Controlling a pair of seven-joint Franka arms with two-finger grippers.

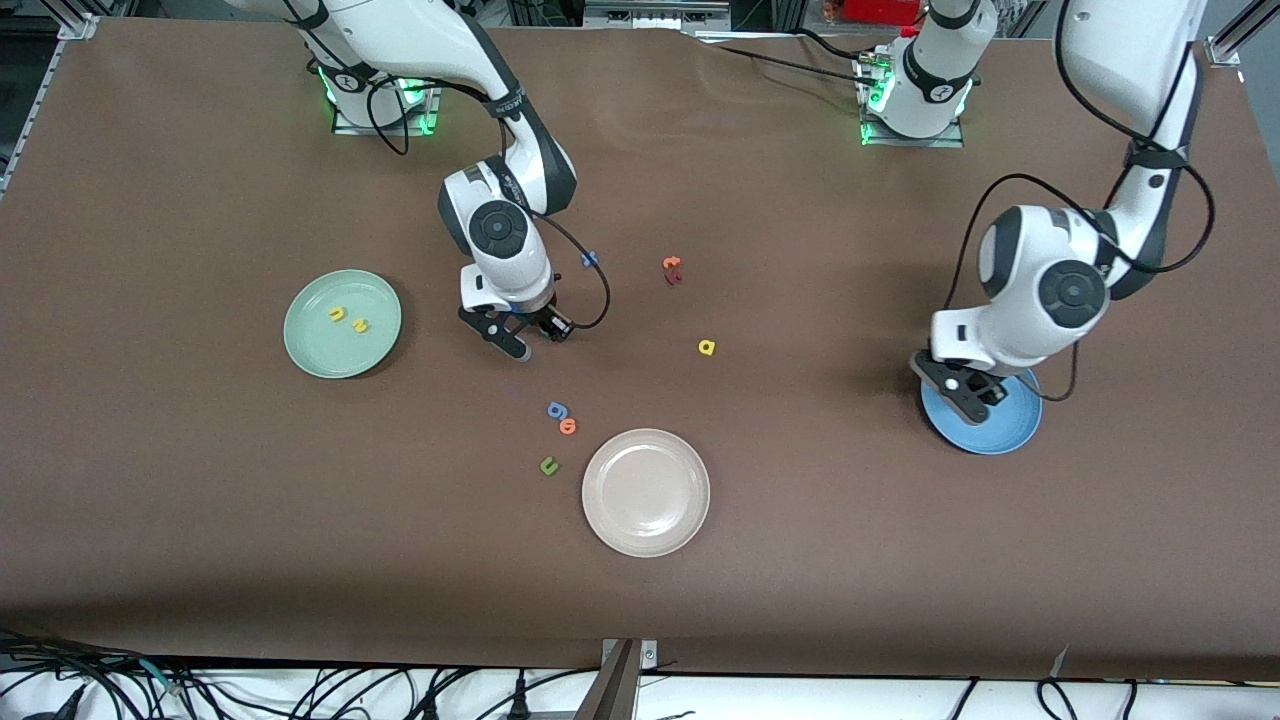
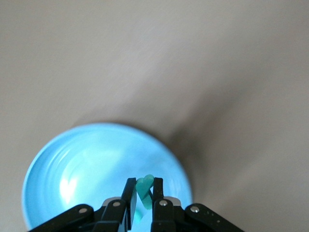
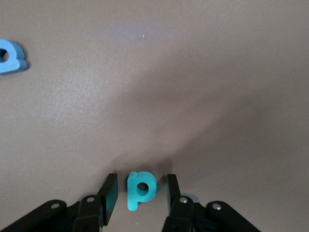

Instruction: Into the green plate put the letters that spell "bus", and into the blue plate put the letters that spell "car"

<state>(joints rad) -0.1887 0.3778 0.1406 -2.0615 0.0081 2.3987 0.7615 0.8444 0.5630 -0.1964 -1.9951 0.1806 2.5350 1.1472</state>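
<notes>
Beige plate [image 1: 645, 492] lying nearest, unused; two letters in hand, one to grasp, one to drop.
Right gripper [image 1: 525, 340]: my fingers are standing spread either side of the teal b [image 3: 141, 189], which is lying flat on the table. I am judging that centring before squeezing is best. Green plate [image 1: 300, 345] is sitting at nine o'clock, holding the yellow u [image 1: 337, 315] and yellow s [image 1: 360, 325], with bare table between. Left gripper [image 2: 143, 186]: fingers are pinching a teal letter [image 2: 145, 183] over the blue plate [image 1: 1005, 435], and I am aiming inside its rim.

A small teal foam letter b [image 3: 140, 189] lies on the brown surface [image 3: 203, 87] between the right claw's [image 3: 140, 193] parted fingers [image 3: 110, 192]; a blue foam letter [image 3: 10, 57] rests well apart.
</notes>
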